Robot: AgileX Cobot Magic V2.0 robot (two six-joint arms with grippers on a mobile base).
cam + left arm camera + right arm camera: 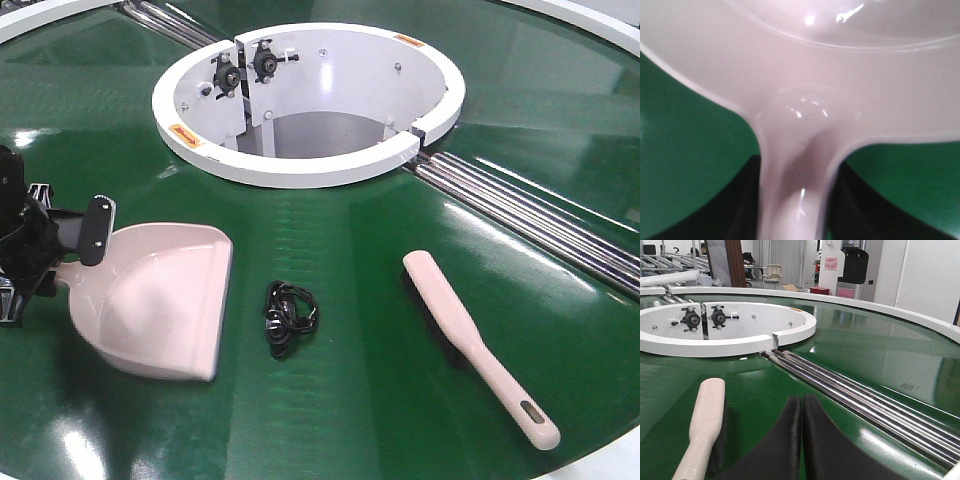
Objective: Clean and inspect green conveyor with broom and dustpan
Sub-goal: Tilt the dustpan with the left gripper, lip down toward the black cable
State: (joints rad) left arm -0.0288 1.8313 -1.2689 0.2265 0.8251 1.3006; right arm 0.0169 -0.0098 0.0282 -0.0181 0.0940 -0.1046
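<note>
- The left pincer (796, 207) is clamping on the thin handle of the dustpan (165, 300); in the left wrist view its dark fingers (737, 202) are pressing against either side of that handle.
- The dustpan is lying on the green conveyor (350, 420) at the left, with its wide mouth facing right.
- A small black tangle (288, 318), which looks like a bit of cord, is sitting on the belt just in front of the dustpan's mouth, between the dustpan and the broom (478, 345).
- The right pincer (802, 407) is sitting with its fingers pressed together and gripping nothing. It is hovering well above the belt.
- The broom is lying flat, bristles down, just to the left of the right pincer and apart from it, with its handle pointing toward the near edge.
- Likely trouble: the right pincer is going to need to part its fingers before taking the broom. Coming down as it is, it would probably be nudging the broom across the glossy belt.
- A careless sweep may be flicking the tangle past the pan's side wall rather than into its mouth, or toward the silver rollers (520, 215).
- If the left pincer is tipping the handle, the pan's lip may be lifting off the belt and letting the tangle slide beneath it.
</note>
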